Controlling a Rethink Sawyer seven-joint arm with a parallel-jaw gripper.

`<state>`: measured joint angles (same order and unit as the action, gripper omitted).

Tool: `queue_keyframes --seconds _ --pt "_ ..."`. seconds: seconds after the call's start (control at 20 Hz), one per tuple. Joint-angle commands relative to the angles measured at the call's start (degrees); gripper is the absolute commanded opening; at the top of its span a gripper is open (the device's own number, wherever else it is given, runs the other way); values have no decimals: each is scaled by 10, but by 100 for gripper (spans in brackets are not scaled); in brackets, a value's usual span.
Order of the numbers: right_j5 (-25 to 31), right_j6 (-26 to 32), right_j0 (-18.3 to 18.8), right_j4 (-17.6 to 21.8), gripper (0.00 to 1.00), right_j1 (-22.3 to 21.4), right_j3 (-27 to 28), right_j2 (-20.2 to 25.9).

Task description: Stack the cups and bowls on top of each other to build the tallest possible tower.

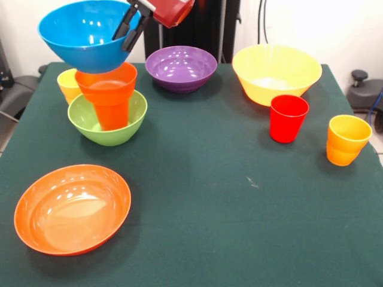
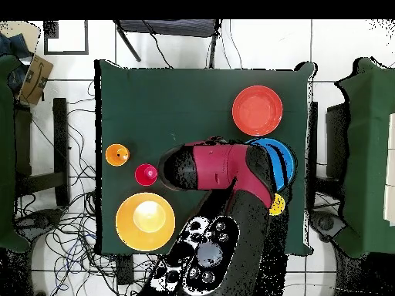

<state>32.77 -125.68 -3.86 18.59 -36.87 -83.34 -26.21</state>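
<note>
Front view first: the tool (image 1: 130,31) comes down from the top edge with its dark fingers clamped on the rim of the blue bowl (image 1: 84,36), one finger inside the rim and one outside. The bowl hangs tilted in the air, right over the tower (image 1: 109,107) near the counter's far left corner. That tower is a green bowl (image 1: 102,128) on the counter (image 1: 209,209) with an orange cup (image 1: 112,110) standing in it, and a small deep orange bowl (image 1: 108,84) sits on the cup. The blue bowl's underside looks to be just at that orange rim; whether they touch, I cannot tell. Behind the tower, a yellow cup (image 1: 67,85) peeks out by the left edge. The purple bowl (image 1: 181,67) sits at the far edge, the big yellow bowl (image 1: 276,73) towards the far right corner. The red cup (image 1: 288,118) stands just in front of it, and the yellow-orange cup (image 1: 347,139) is at the right edge. The wide shallow orange bowl (image 1: 72,208) rests at the near left corner.

Overhead now: the red arm (image 2: 224,169) covers the middle of the counter, and the blue bowl (image 2: 284,158) shows only as a crescent beside it, close to the right edge. The shallow orange bowl (image 2: 257,110) lies above it, the yellow cup (image 2: 278,204) below. Near the left edge sit the yellow-orange cup (image 2: 116,154), the red cup (image 2: 146,175) and the big yellow bowl (image 2: 145,220).
</note>
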Motion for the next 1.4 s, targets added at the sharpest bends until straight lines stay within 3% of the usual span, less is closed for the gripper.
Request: queue_keyframes --seconds 0.05,1.4 --pt "4 -43 -5 -13 0 34 19 62" --pt "-43 -69 -20 -18 0 51 4 51"
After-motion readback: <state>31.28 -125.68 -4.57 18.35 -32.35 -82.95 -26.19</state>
